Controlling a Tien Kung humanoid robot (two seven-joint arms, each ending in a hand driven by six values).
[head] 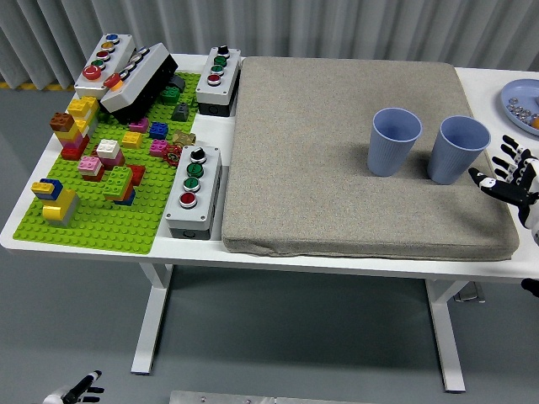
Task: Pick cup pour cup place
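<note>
Right hand (514, 178) hovers with fingers spread, holding nothing, just beside the right cup (457, 149).

head view: high, robot's side | faces forward-down | whole table (354, 268)

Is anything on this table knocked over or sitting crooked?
Yes: the black button box at the far left corner lies tilted, propped across the green brick plate. Both blue cups stand upright on the mat.
</note>
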